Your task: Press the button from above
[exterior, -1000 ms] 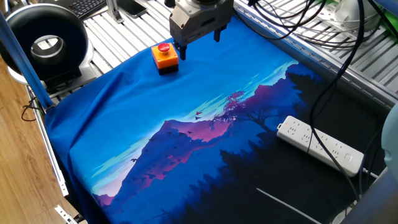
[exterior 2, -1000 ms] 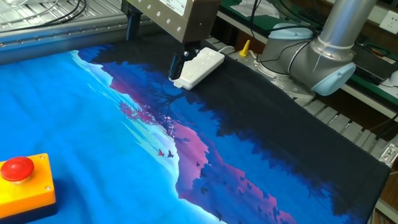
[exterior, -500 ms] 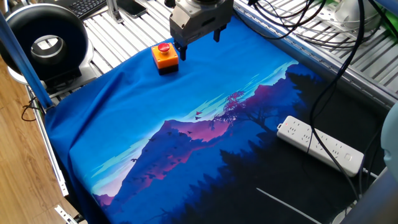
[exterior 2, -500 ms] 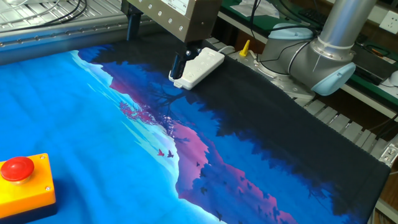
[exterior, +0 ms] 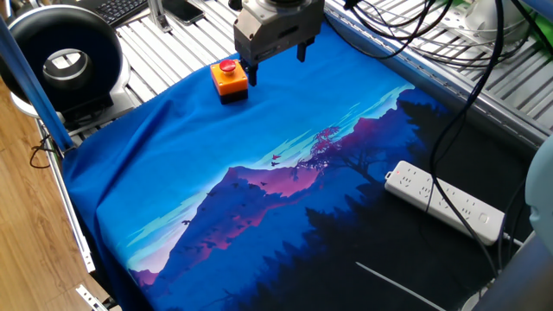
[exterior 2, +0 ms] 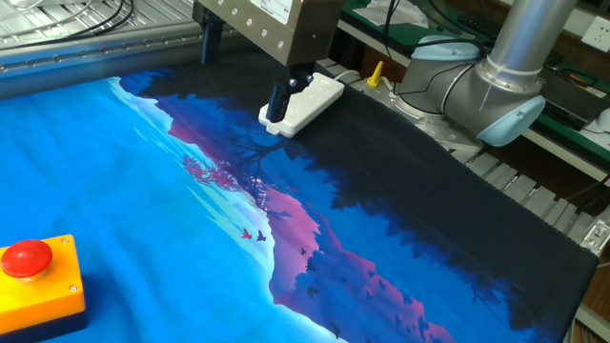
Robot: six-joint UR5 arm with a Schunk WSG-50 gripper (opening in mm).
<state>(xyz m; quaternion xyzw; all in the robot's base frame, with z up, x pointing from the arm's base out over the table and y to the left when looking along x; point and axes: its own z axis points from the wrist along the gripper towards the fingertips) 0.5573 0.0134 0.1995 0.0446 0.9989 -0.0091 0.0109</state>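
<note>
One button [exterior: 228,66], one power strip [exterior: 444,201], one tool [exterior: 277,66] with fingers apart, holding nothing.

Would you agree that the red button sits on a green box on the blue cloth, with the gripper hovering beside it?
Not quite: the box under the red button is orange, not green, as both fixed views show. It does sit on the blue cloth, with the gripper hovering beside it.

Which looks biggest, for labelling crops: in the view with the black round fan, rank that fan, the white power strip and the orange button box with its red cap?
1. Black round fan, though nearest the camera's edge, so partly cut off.
2. Long white power strip.
3. Orange button box with red cap, clearly smallest.
</note>
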